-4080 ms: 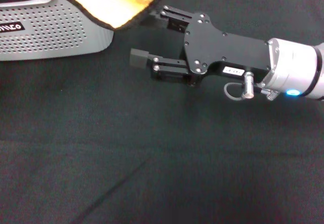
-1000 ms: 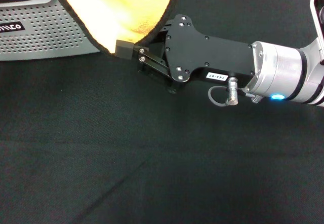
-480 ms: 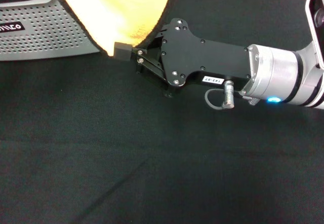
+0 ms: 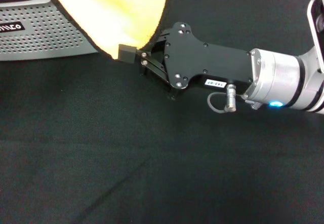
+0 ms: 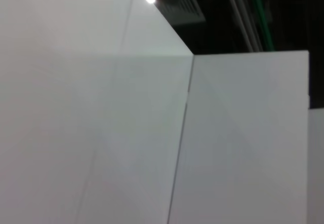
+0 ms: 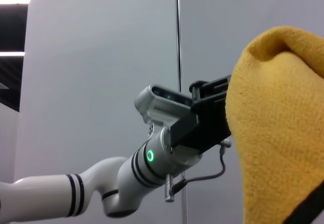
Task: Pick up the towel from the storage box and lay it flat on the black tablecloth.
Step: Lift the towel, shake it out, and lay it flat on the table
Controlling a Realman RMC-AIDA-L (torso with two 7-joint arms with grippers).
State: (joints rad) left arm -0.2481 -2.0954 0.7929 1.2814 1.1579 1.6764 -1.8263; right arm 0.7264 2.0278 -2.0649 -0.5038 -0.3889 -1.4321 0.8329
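Since a moment ago the right gripper (image 4: pixel 132 51) has slid slightly rightward, fingers apparently clamped on the lower corner of the towel (image 4: pixel 119 8), which hangs above the black tablecloth (image 4: pixel 162 158) beside the storage box (image 4: pixel 45 31); it should pull outward to spread the towel.

I'm reading very little here. The storage box (image 4: pixel 48 29) is showing a black label (image 4: pixel 11 27) on its perforated side, cut off by the picture's edge; only the white letters "nico" or so are showing, and I cannot tell the full word. The right tool (image 4: pixel 135 51) is carrying a small white sticker (image 4: pixel 215 82) on its black body, printed with digits that look like "143-07", though I'm not making them out for sure.
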